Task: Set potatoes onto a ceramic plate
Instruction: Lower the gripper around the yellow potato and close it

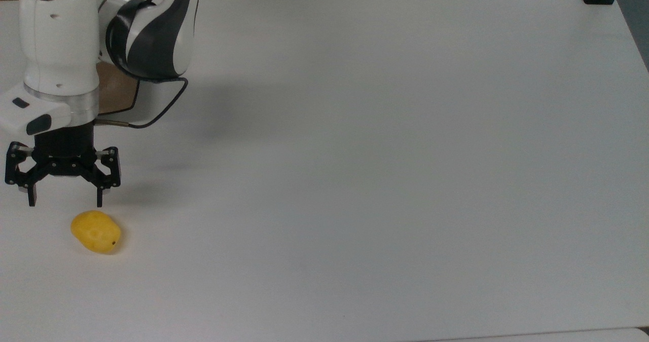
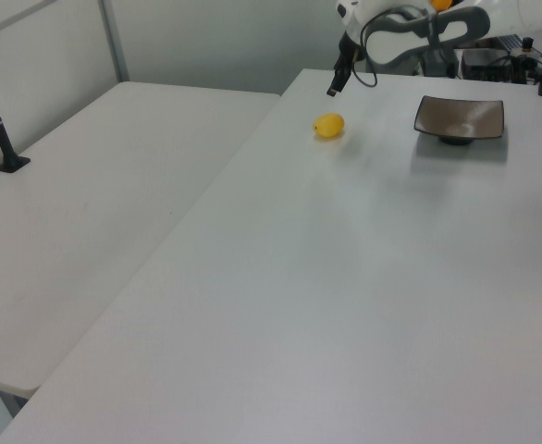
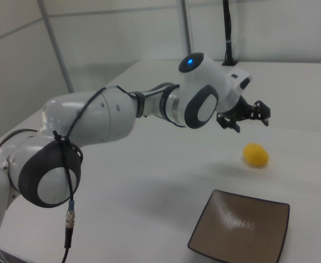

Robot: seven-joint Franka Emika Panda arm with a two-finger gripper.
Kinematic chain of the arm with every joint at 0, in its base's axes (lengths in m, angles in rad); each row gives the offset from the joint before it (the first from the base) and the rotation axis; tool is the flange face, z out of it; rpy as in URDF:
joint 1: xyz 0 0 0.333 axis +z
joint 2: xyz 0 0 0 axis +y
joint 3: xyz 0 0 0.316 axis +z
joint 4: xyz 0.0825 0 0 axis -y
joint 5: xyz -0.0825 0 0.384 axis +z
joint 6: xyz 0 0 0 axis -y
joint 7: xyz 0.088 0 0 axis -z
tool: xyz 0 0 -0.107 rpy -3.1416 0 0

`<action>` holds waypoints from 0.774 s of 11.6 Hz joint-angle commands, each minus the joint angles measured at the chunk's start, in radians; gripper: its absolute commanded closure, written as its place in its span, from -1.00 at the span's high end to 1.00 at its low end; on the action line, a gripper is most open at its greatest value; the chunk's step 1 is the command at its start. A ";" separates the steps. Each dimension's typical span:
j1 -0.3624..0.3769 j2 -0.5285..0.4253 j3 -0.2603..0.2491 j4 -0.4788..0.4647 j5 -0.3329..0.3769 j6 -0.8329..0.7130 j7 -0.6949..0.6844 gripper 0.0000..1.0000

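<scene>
A white robot arm reaches over a plain white table [image 1: 380, 154]. In the top view, its black gripper [image 1: 64, 199] hangs at about nine o'clock on the table, jaws spread wide apart and holding nothing. Just below it in the top view, toward eight o'clock, lies a small bright-yellow potato [image 1: 96, 231], apart from the jaws and resting on its side on the bare table. A tiny dark spot marks one end.

The brown square plate [image 3: 240, 228] sits well apart from the potato; in the top view it lies toward ten o'clock, mostly hidden under the arm. In the right view it is empty and glossy, with a thin dark rim.

The task looks barely begun: the potato has not been picked up. It appears smooth, firm and light, with an egg shape that may roll or slip sideways if pinched near an end. The safest hold is probably across its short width at the thickest middle, jaws lowered on either side. The plate looks hard and breakable, so a gentle release suits it.
</scene>
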 commanded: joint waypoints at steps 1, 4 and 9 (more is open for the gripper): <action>0.015 0.076 -0.017 0.044 -0.012 0.041 -0.015 1.00; 0.016 0.119 -0.017 0.044 -0.038 0.065 -0.017 1.00; 0.018 0.173 -0.017 0.044 -0.079 0.107 -0.014 1.00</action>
